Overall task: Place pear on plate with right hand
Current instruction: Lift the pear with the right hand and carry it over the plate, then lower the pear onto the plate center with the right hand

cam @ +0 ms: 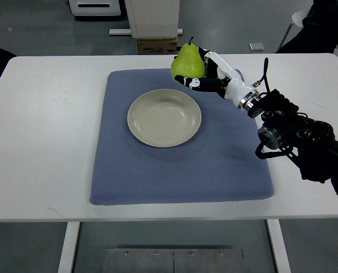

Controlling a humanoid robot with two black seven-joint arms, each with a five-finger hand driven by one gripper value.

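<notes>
Black and bulky, the right arm (305, 139) comes in from the right edge of the view and narrows to a white wrist, ending in the right hand (211, 77) over the far part of a white table (38, 142). Its fingers (200, 84) are curled around a green pear (187, 61), which stands upright with its stem pointing up. Both pear and hand appear lifted clear of the surface. Under them lies a blue mat (174, 170), spread across the table's middle. A round beige plate (164, 118) rests on that mat, below and to the left of the hand, close to it but apart from the pear. Nothing lies in the plate.
</notes>
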